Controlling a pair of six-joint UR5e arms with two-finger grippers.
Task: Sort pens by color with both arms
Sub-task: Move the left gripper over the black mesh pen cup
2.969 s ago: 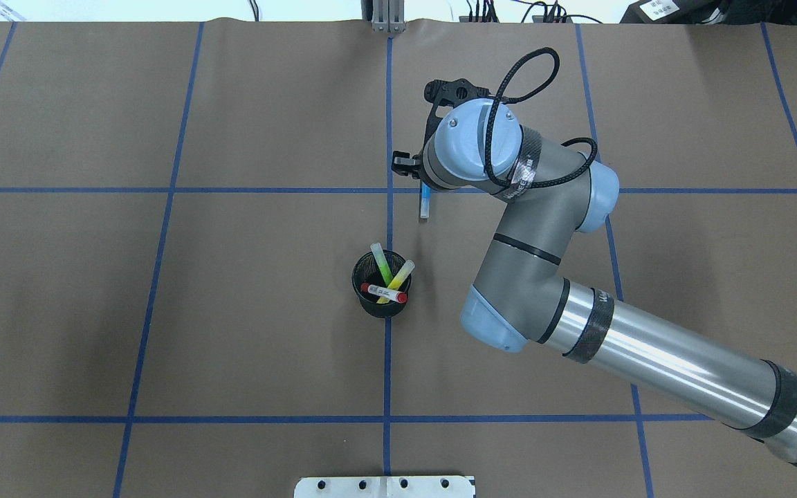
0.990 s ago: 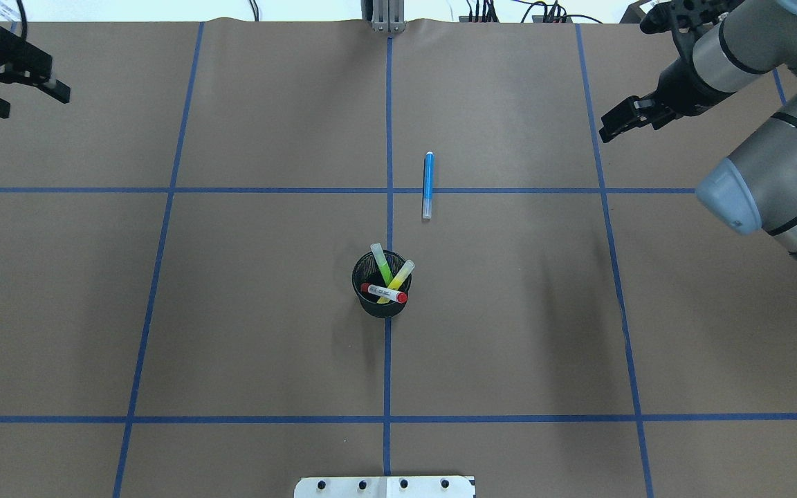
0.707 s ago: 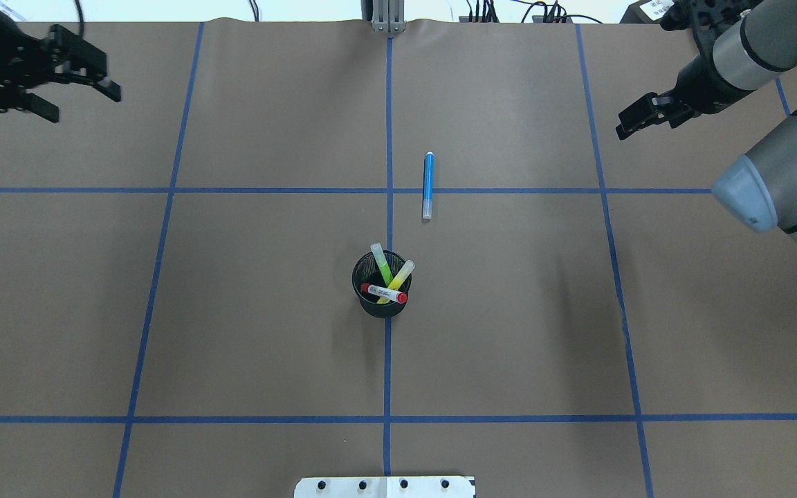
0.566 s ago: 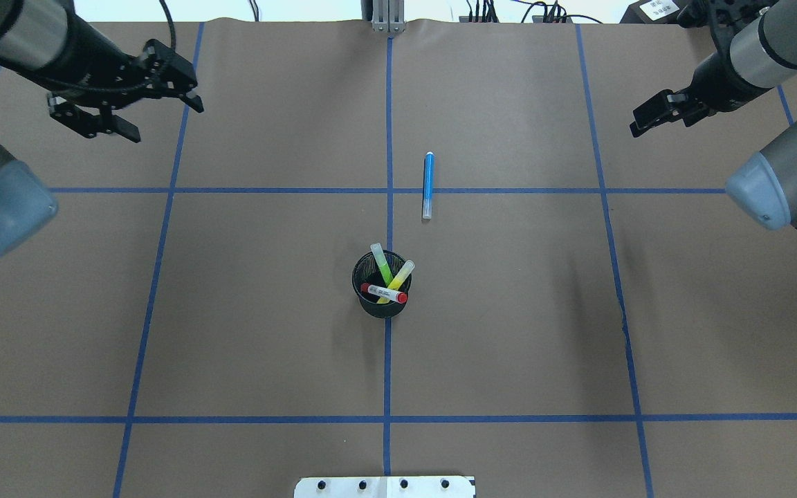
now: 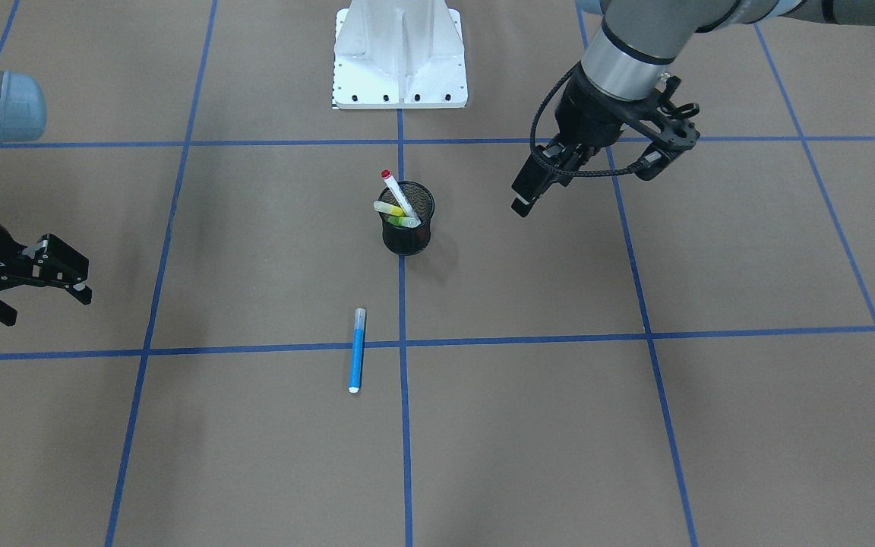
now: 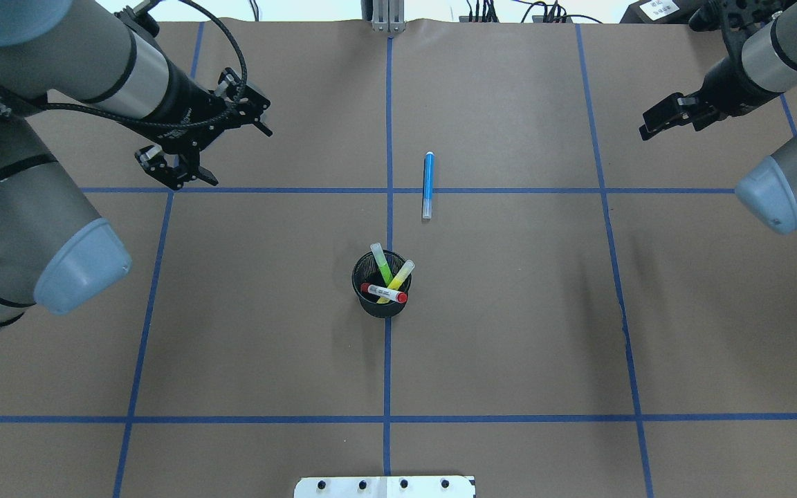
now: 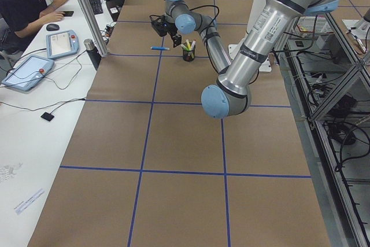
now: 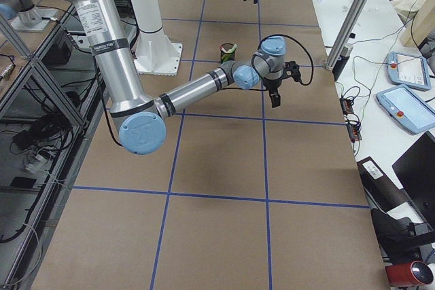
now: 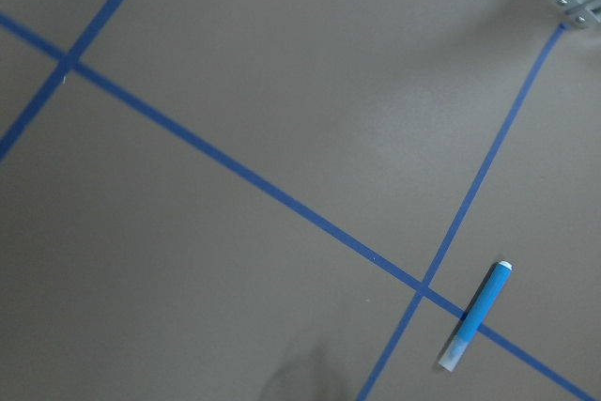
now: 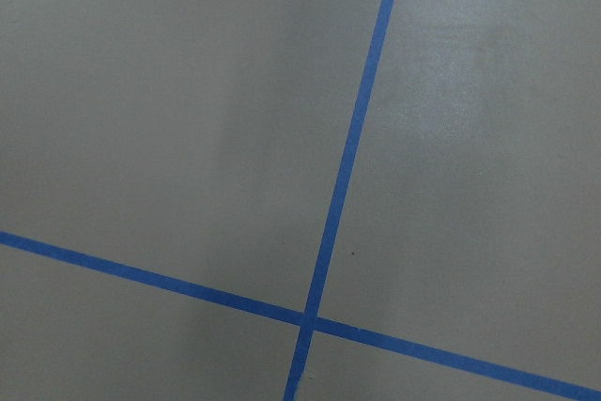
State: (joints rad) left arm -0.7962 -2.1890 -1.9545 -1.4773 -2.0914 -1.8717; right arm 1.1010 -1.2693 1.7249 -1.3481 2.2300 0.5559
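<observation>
The left arm (image 6: pixel 46 124), absent from the overhead view three seconds ago and only at the far-left corner a second ago, now reaches well in over the counter (image 6: pixel 509 332). Its left tool (image 6: pixel 239 158) hangs with jaws spread wide and nothing between them, above the counter, well apart from the pens.

Toward the middle, the black mesh cup (image 6: pixel 381 309) stands on the centre tape line where it stood before. It holds the green pen (image 6: pixel 379 261), the yellow pen (image 6: pixel 402 274) and the white pen with red cap (image 6: pixel 383 292), all leaning as earlier.

Just right of that line and beyond the cup, the blue pen (image 6: pixel 427 185) lies flat across a tape line. Three seconds ago the right tool was at it; now it lies free, unmoved over the last second.

The right arm (image 6: pixel 786 187) has pulled back to the far-right edge. Its right tool (image 6: pixel 651 124) is also wide and empty, well clear of the blue pen.
</observation>
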